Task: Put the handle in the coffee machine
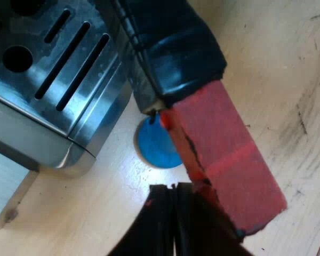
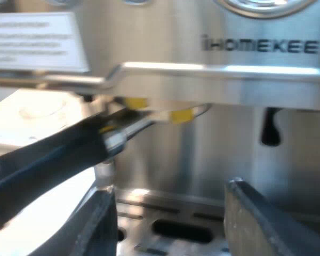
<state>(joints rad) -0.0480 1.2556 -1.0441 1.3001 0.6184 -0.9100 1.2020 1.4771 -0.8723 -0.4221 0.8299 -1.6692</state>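
1. Left gripper (image 1: 172, 188): the jaws are drawn together with no gap and nothing between them. Their tips lie against the side edge of the handle's red end (image 1: 224, 154), not closed around it.
2. Handle (image 1: 170, 48) of the portafilter: a dark grip ending in red. Its long axis runs slantwise across the left jaws and above the counter (image 1: 277, 64).
3. Blue tamper (image 1: 152, 146): stands on the counter beneath the handle, just beside the corner of the drip tray (image 1: 58, 58), apart from both grippers.
4. Right gripper (image 2: 169, 192): the jaws stand wide apart and empty over the slotted drip tray (image 2: 181, 229), facing the machine's front. The handle (image 2: 48, 160) passes above one of its fingers without touching.
5. Portafilter head (image 2: 125, 136): the metal end sits up under the brew group of the espresso machine (image 2: 256, 80), close to two yellow tabs (image 2: 181, 114). Whether its lugs are fully engaged cannot be told.
6. Governing relation: the handle points outward from the brew group toward the grippers. The left arm is the nearer one, already in contact at the red end, and the right stands clear. The remaining step is probably a sideways swing of the handle to lock it, so the left jaws must bear squarely on the red end's flank. If they slip off the edge, the head would stay unlocked.
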